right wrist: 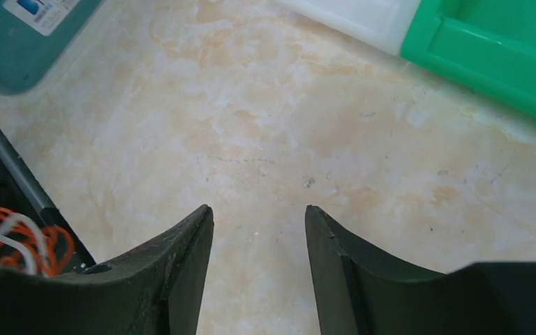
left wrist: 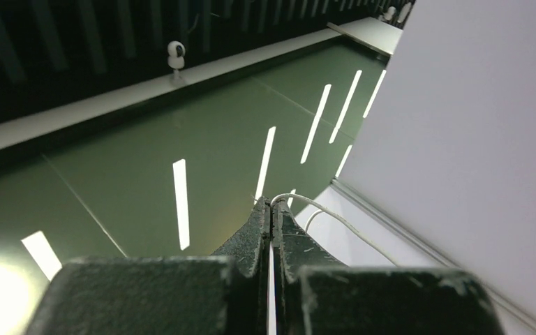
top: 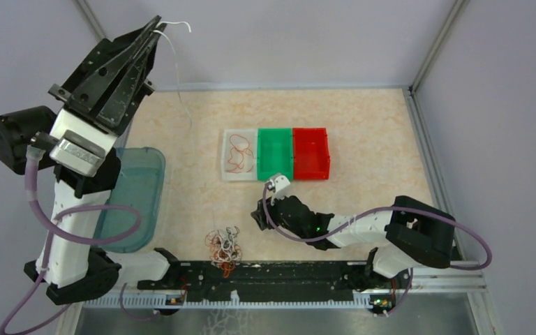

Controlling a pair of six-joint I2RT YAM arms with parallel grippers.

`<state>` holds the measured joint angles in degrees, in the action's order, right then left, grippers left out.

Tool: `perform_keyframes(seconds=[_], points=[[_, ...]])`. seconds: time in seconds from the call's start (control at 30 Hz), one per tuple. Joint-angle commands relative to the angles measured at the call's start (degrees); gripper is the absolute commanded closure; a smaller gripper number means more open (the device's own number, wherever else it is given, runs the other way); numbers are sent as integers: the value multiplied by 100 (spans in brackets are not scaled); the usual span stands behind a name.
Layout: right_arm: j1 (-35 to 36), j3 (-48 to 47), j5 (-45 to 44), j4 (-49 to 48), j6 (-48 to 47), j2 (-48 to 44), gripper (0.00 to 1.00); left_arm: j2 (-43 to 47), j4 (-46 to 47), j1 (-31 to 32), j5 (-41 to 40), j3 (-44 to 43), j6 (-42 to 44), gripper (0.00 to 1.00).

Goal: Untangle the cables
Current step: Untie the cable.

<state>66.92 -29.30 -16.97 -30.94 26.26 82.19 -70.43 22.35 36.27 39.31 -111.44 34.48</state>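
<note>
My left gripper [top: 155, 28] is raised high at the back left, shut on a thin white cable [top: 176, 26] whose strand hangs down toward the table. In the left wrist view the white cable [left wrist: 335, 217] curls out from between the shut fingertips of the gripper [left wrist: 271, 204]. A tangle of orange, white and black cables [top: 225, 246] lies near the front rail. My right gripper [top: 257, 218] hovers low over the table to the right of the tangle. It stands open [right wrist: 258, 213] with only bare table between its fingers. The tangle [right wrist: 15, 241] shows at that view's lower left.
A white bin [top: 225, 174] holding an orange cable [top: 237, 157], a green bin [top: 275, 153] and a red bin [top: 310, 152] sit in a row mid-table. A teal tray [top: 136, 195] lies on the left. A black rail [top: 286, 283] runs along the front edge.
</note>
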Motion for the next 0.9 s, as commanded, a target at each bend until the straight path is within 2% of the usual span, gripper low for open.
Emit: perform_keyframes(seconds=[0.0,0.1,0.2,0.33,0.47,0.57,0.7,0.87], points=[[78,152,-326,-361,190,-230,48,-102,114,25,-60,-315,409,100],[81,320,-405,-179,177,-1099,43,-29,14,25,-73,-139,636,100],[79,476,-48,-71,23,-1923,35,104,20,20,-123,249,865,100],[77,649,704,11,-121,-2492,30,240,134,20,-29,896,1211,100],[80,794,1284,-102,-229,-2861,30,225,204,25,-143,1195,1499,100],[117,679,1449,97,-385,-2836,32,142,255,20,-217,1199,1505,100],[113,557,1227,180,-509,-2467,35,88,270,27,-141,1118,1416,100],[115,185,163,-7,-584,-1633,46,78,182,34,-160,992,1215,100]])
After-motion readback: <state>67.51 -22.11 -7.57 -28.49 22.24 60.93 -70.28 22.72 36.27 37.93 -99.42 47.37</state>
